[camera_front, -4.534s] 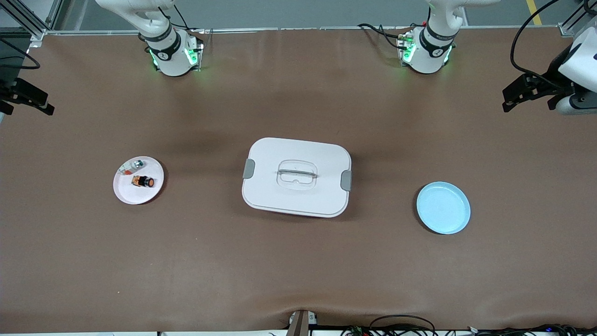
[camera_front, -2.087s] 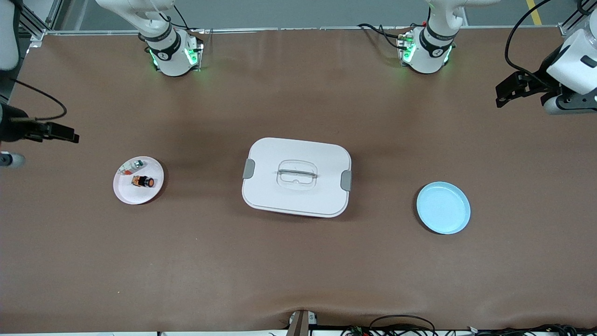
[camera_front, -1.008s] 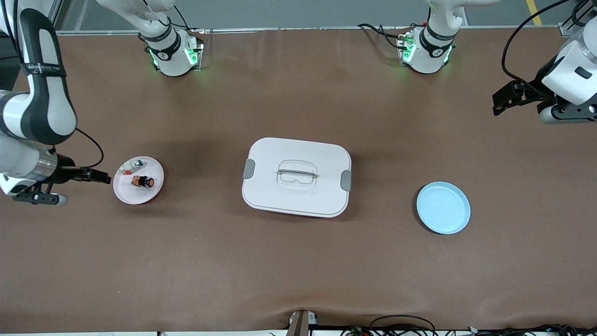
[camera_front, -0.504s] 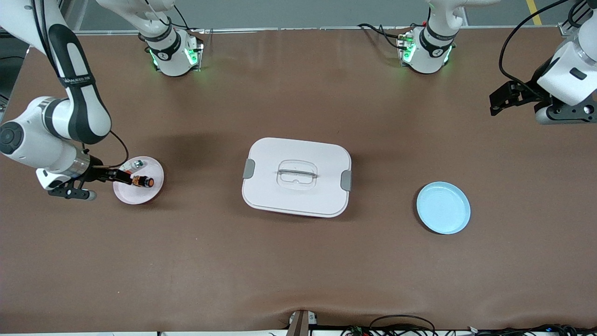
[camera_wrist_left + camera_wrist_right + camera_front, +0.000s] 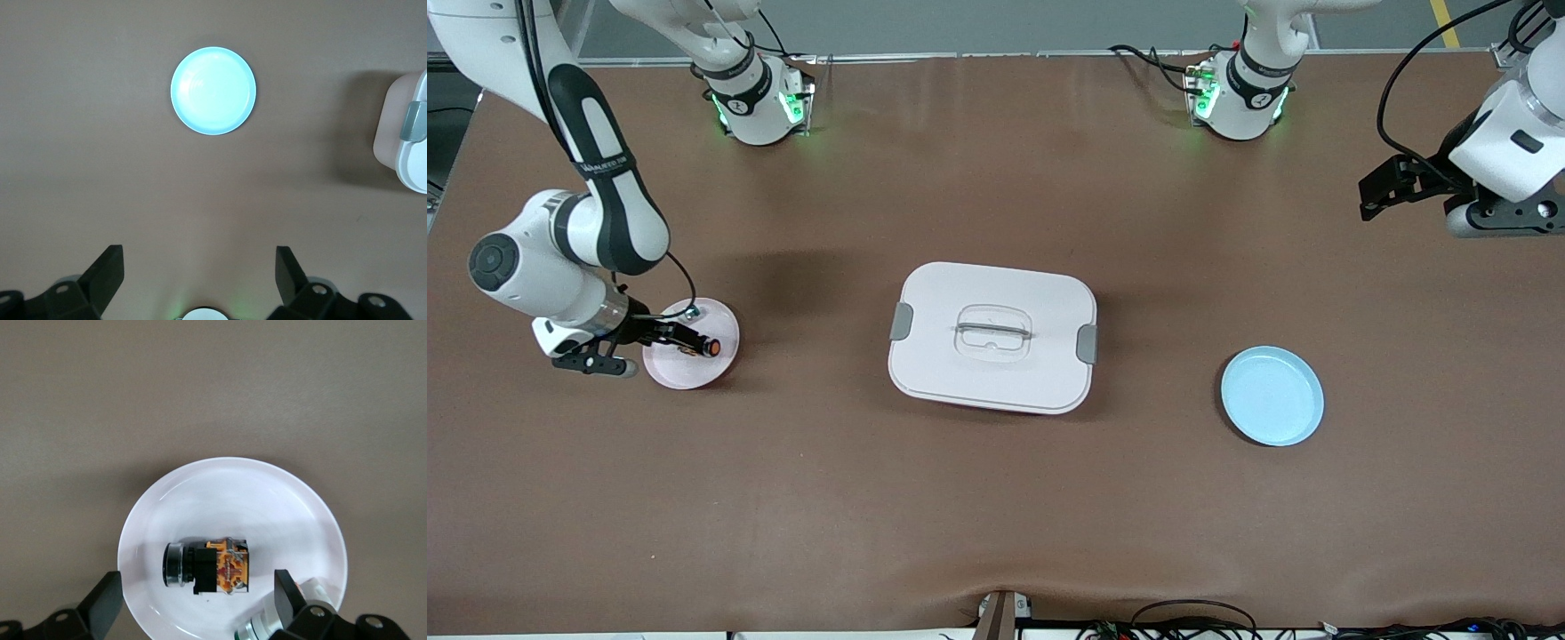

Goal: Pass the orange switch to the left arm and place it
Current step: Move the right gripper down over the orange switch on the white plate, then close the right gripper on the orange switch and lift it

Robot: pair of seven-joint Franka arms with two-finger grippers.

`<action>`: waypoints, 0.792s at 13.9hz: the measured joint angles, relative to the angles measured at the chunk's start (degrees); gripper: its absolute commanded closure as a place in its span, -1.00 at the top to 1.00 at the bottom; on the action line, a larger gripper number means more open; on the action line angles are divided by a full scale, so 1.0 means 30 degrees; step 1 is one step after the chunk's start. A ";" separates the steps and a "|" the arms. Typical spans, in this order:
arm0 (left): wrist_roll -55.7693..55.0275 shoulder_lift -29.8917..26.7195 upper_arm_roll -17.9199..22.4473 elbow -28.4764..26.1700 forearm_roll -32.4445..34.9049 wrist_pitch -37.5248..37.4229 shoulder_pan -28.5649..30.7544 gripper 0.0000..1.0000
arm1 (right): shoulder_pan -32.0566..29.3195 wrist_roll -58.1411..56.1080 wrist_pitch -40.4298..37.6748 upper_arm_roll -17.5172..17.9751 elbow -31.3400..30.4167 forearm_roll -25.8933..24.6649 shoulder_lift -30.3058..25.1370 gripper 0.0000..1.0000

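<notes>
Blue plate near box

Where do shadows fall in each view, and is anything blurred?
Front view: soft shadow beside the box toward the right arm's base; all sharp. Left wrist view: shadow beside the box, blue plate slightly glary. Right wrist view: switch sharp on the white plate.

The front camera looks down from high across the table toward my bases. My left wrist camera faces straight down on the blue plate; my right wrist camera, closer, on the pink plate.
</notes>
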 measured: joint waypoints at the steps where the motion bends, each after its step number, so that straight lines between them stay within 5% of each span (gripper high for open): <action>1: 0.0000 0.0001 0.0000 -0.0002 0.0000 0.0000 0.0000 1.00 | 0.0176 -0.0009 0.0307 0.0003 -0.0047 0.0031 0.0253 1.00; 11: -0.0002 0.0001 -0.0001 -0.0002 0.0000 0.0015 0.0000 1.00 | 0.0294 -0.1324 0.1614 -0.0143 -0.0081 0.0058 0.1580 1.00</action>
